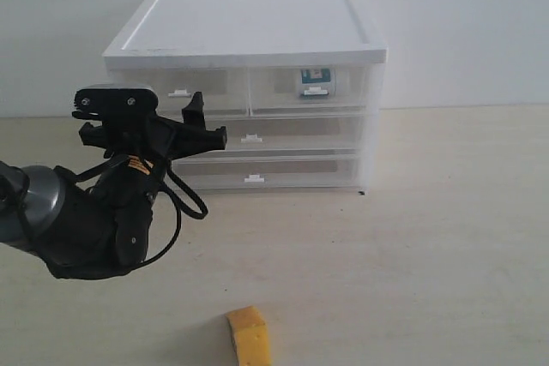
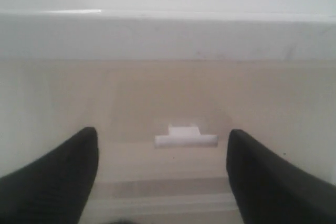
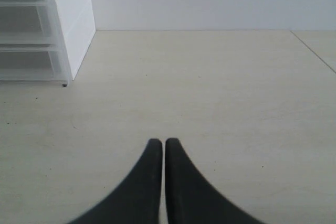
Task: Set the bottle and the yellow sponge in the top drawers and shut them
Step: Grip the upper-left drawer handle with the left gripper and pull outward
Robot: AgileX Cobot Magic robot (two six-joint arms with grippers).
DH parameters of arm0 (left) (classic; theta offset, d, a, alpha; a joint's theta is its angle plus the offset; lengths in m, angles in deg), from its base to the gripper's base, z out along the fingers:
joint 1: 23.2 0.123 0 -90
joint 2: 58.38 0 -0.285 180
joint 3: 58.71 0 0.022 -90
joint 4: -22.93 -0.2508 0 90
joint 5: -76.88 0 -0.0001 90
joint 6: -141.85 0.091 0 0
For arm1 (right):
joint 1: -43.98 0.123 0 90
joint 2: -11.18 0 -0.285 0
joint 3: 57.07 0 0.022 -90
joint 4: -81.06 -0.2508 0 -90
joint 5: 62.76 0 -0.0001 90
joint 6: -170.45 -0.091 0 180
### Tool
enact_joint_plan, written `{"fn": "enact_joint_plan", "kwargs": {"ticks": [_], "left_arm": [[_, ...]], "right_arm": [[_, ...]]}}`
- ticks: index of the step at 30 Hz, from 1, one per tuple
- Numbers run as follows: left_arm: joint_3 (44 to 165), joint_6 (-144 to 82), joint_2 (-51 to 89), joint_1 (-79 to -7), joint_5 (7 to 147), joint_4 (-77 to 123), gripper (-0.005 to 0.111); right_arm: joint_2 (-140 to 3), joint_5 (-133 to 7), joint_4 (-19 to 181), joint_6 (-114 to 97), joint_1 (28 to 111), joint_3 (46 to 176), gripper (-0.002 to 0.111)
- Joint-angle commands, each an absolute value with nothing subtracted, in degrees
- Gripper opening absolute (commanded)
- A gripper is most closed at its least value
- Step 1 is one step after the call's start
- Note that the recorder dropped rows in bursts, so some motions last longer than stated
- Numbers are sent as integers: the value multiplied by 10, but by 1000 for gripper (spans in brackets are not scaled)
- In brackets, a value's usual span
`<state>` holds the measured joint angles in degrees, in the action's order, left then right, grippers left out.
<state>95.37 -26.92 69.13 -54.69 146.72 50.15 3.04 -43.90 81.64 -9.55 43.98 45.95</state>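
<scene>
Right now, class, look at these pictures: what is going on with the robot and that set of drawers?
The left gripper is open in front of the top left drawer, a finger on either side of its small white handle, not gripping it. The bottle sits inside the top right drawer, which looks shut. The yellow sponge lies untouched on the table. The right gripper is shut and empty.

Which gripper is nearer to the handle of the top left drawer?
Left. The left gripper sits just in front of the handle, fingers open. The right gripper, shut, is over the table, off beside the cabinet.
</scene>
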Motion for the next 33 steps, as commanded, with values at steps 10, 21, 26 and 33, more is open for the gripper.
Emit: {"fn": "enact_joint_plan", "kwargs": {"ticks": [10, 21, 26, 33], "left_arm": [[962, -268, 691, -552, 1468, 506, 16], [928, -266, 661, -552, 1468, 516, 4], [889, -266, 625, -560, 1468, 527, 4], [846, -263, 597, -607, 1468, 587, 4]], "right_arm": [[34, -443, 816, -96, 440, 457, 0], [34, -443, 816, -96, 440, 457, 0], [34, -443, 816, -96, 440, 457, 0], [34, -443, 816, -96, 440, 457, 0]]}}
